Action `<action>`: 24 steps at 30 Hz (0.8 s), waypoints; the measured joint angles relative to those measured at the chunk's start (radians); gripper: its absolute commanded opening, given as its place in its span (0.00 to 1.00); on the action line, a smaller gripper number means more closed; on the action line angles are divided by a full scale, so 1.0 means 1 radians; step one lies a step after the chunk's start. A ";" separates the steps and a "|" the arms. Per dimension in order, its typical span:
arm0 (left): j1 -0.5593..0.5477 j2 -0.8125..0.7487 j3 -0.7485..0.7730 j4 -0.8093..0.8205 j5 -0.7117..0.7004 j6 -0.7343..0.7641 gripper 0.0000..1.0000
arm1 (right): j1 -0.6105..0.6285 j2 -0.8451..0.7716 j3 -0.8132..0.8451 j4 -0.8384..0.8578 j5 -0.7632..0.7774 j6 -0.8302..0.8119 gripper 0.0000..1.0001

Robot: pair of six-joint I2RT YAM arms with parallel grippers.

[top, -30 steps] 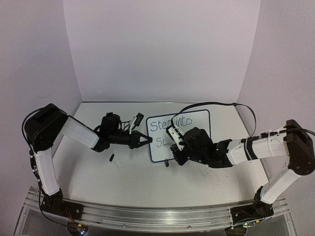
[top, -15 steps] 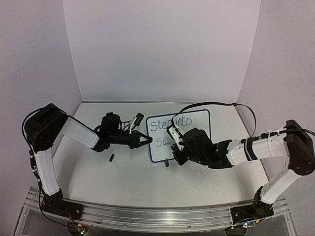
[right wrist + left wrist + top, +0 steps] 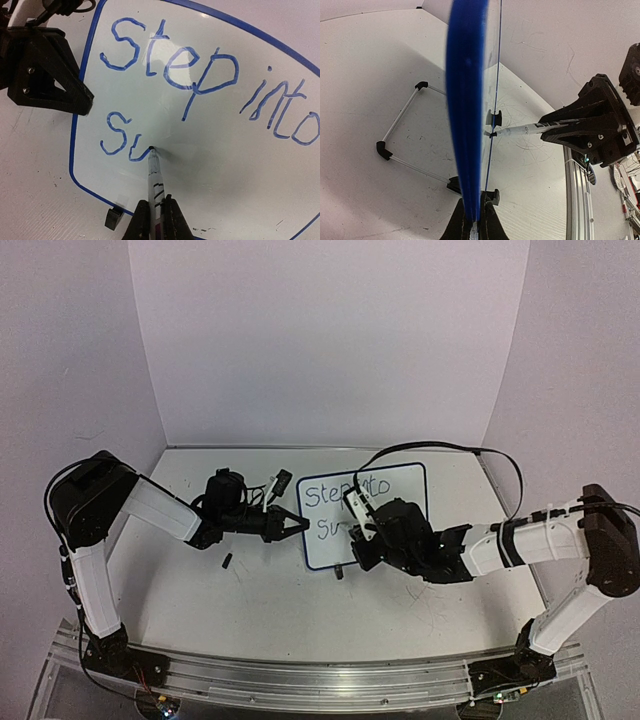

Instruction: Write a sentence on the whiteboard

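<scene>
The sentence (image 3: 172,75) so far reads "Step into" across the top line, with "Su" begun beneath it at the left, all in blue strokes. It sits on the whiteboard (image 3: 318,555), which stands at the middle of the top view, slightly right of centre and tilted back so that its face looks toward the arms. The board has a thin blue rounded frame. In the left wrist view it shows edge-on as a blue band running up the middle of the frame, with small black feet (image 3: 493,118) at its base and a wire stand (image 3: 405,130) spread on the surface to the left of it.

The marker (image 3: 155,175) rises from the bottom centre of the right wrist view, and its dark tip touches the board just right of the "u". The right gripper (image 3: 156,212) has its two fingers closed tight on the marker's barrel. In the top view this arm reaches in from the right and covers the lower right part of the board.

The left gripper (image 3: 472,215) is clamped shut on the board's frame, at the edge nearest the left of the top view, about level with the second line of writing.

A small black piece (image 3: 227,561) lies on the white tabletop (image 3: 250,610), below the left arm's wrist and apart from the board.
</scene>
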State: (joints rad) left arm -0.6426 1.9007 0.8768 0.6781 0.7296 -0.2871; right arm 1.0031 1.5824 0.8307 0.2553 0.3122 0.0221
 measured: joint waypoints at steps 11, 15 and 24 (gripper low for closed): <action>0.000 0.000 0.004 -0.008 0.000 0.000 0.00 | 0.000 -0.001 0.000 0.019 0.015 0.005 0.00; 0.000 -0.001 0.006 -0.015 0.001 0.002 0.00 | -0.001 -0.003 -0.002 0.020 0.011 0.005 0.00; 0.000 -0.002 0.006 -0.016 0.001 0.003 0.00 | -0.004 -0.006 -0.008 0.024 0.005 0.004 0.00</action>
State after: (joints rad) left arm -0.6426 1.8992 0.8829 0.6617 0.7303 -0.2840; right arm 0.9993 1.5768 0.8223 0.2790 0.3168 0.0265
